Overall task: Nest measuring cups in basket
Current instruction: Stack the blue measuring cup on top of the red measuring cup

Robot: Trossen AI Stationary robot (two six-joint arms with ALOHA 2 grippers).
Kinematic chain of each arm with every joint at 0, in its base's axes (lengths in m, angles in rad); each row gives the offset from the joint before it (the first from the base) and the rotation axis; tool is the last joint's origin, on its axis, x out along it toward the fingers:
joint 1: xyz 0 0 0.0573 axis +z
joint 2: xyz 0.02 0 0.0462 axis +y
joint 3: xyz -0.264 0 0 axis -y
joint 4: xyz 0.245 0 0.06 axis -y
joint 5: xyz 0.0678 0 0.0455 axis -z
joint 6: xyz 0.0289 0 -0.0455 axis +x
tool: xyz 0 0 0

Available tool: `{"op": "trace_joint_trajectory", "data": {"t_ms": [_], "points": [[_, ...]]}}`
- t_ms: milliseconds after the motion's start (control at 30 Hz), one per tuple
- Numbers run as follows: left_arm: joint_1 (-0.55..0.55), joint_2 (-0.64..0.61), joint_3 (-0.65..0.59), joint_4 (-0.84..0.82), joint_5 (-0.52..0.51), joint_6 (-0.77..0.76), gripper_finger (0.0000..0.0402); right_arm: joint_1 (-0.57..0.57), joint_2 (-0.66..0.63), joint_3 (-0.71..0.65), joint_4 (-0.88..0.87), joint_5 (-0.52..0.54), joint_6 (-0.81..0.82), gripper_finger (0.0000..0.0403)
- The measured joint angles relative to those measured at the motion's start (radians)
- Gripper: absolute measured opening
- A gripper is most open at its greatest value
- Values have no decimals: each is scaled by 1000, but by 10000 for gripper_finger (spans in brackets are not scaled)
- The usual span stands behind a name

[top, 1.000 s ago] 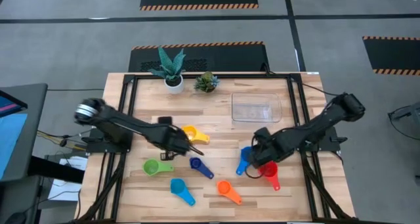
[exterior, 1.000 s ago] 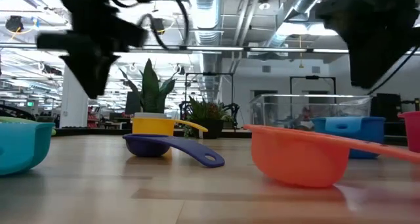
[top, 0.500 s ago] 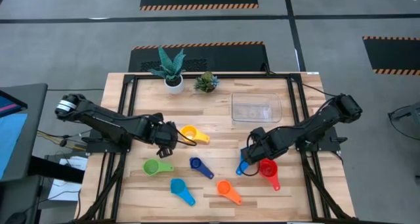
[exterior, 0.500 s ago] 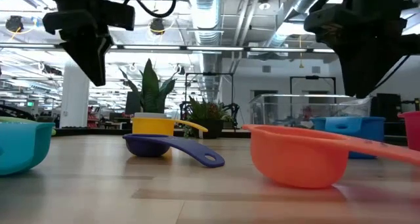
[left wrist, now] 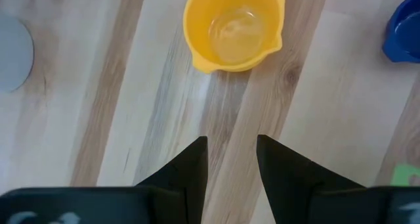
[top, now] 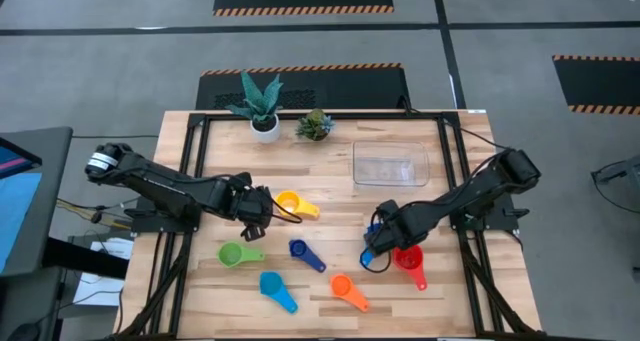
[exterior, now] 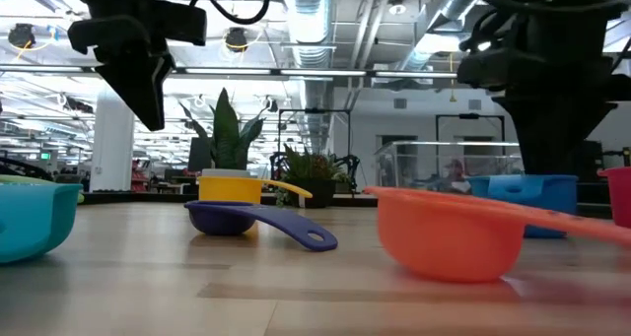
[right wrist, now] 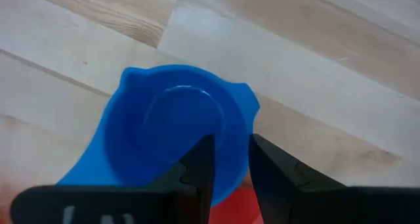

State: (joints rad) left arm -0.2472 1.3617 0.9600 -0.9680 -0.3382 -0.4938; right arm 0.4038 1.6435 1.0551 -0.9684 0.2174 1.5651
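- Left pincer (left wrist: pixel 230 159) is hovering released beside the yellow cup (top: pixel 290 203), centre-left of the frame.
- Right pincer (right wrist: pixel 230 159) is straddling the blue cup's (right wrist: pixel 177 129) rim, lower right.
- Basket (top: pixel 390 164) is sitting upper right on the tabletop (top: pixel 330 181).

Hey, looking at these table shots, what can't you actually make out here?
- Blue cup: in the high view the right gripper covers most of it, and whether the gripper touches it is unclear.
- Red cup: cut off by the low view's edge.
- Green cup: only a sliver at the left wrist view's edge.
- Clear basket: its inside is hazy in the low view, behind the orange cup.
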Motion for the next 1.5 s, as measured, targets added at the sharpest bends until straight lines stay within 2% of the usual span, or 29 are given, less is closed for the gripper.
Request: {"op": "trace_joint_trajectory", "data": {"t_ms": [433, 1000, 1067, 1200, 1300, 1500], "points": [[0, 0, 0, 18, 6, 0, 122, -1, 15, 0, -5, 19, -3, 118], [0, 0, 0, 45, 11, -17, 122, -4, 134, -1, 64, 19, -32, 109], [0, 0, 0, 49, 11, -17, 122, -14, 131, 0, 62, 20, -66, 87], [0, 0, 0, 58, 11, -18, 122, -49, 103, 4, 74, 36, -151, 18], [0, 0, 0, 71, 11, -19, 122, -80, 85, 26, 69, 42, -263, 15], [0, 0, 0, 96, 11, -19, 122, -103, -10, 161, -23, 38, -619, 9]]}}
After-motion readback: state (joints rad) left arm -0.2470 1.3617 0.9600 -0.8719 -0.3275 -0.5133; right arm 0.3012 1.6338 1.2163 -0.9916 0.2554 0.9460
